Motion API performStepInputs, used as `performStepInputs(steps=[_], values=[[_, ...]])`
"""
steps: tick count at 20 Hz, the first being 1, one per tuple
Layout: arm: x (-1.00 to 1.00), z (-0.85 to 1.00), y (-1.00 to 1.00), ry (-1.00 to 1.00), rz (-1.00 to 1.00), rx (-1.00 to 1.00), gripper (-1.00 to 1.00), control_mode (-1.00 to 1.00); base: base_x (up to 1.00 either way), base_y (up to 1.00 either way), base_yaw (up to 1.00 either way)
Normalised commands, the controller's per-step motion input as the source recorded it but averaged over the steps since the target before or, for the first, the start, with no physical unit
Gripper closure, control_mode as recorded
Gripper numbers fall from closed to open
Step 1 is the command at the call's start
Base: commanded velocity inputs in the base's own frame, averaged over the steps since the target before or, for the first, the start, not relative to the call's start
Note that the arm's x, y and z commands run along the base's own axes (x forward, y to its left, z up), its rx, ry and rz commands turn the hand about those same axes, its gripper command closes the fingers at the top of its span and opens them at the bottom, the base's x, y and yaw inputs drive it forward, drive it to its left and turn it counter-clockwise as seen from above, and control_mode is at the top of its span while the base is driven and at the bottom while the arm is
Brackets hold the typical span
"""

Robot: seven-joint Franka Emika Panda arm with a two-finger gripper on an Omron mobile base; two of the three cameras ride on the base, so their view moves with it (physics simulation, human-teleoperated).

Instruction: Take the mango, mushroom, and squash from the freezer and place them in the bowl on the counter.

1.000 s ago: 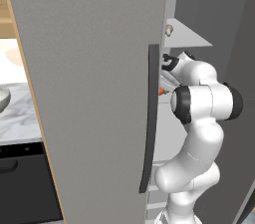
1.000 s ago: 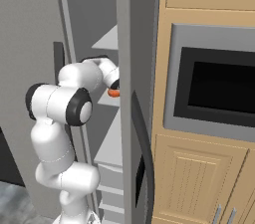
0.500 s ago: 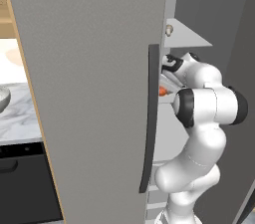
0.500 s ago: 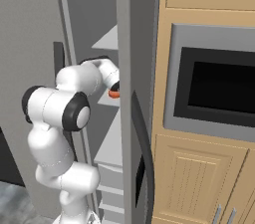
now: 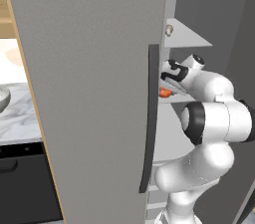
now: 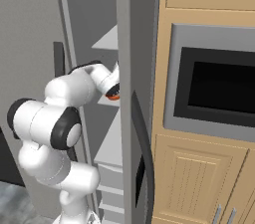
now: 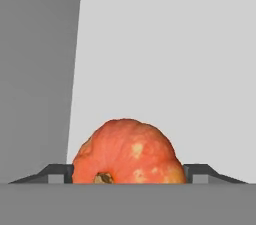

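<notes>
Sitting at the far left edge of the left base view, the bowl (image 5: 3, 99) rests on the marble surface (image 5: 20, 118). Right of the freezer (image 5: 94, 68) door, the mushroom (image 5: 169, 30) stands on an upper shelf. In the hand view, the orange-red squash (image 7: 129, 152) lies between the tool's (image 7: 129, 173) fingers (image 7: 56, 171), flanking it on both sides; whether they clench it, I cannot tell.

We see the tall grey freezer's pale grey middle shelf (image 5: 191, 99) carrying a round orange-red fruit with yellow flecks (image 7: 129, 153) (perhaps the squash; its edges are hidden). On the pale grey shelf above (image 5: 187, 37) sits a tiny tan-capped mushroom (image 5: 169, 30). The white veined marble counter (image 5: 20, 121) bears a silvery mottled bowl (image 5: 2, 99).
</notes>
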Motion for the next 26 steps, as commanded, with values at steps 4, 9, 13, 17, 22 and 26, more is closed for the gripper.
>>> performStepInputs(steps=[4,9,13,17,22,26], values=[[-0.48,0.49,0.00,-0.02,0.00,-0.21,1.00,-1.00,0.00,0.00,0.00],[-0.51,0.54,0.00,0.00,0.00,-0.22,1.00,-1.00,0.00,0.00,0.00],[-0.70,0.34,0.00,0.04,-0.01,-0.10,1.00,-1.00,0.00,0.00,0.00],[-0.82,0.32,0.00,0.02,-0.02,-0.05,1.00,-1.00,0.00,0.00,0.00],[-0.88,0.22,0.00,0.08,-0.05,0.00,1.00,-1.00,0.00,0.00,0.00],[-0.81,0.00,0.00,0.07,-0.13,0.02,1.00,-1.00,0.00,0.00,0.00]])
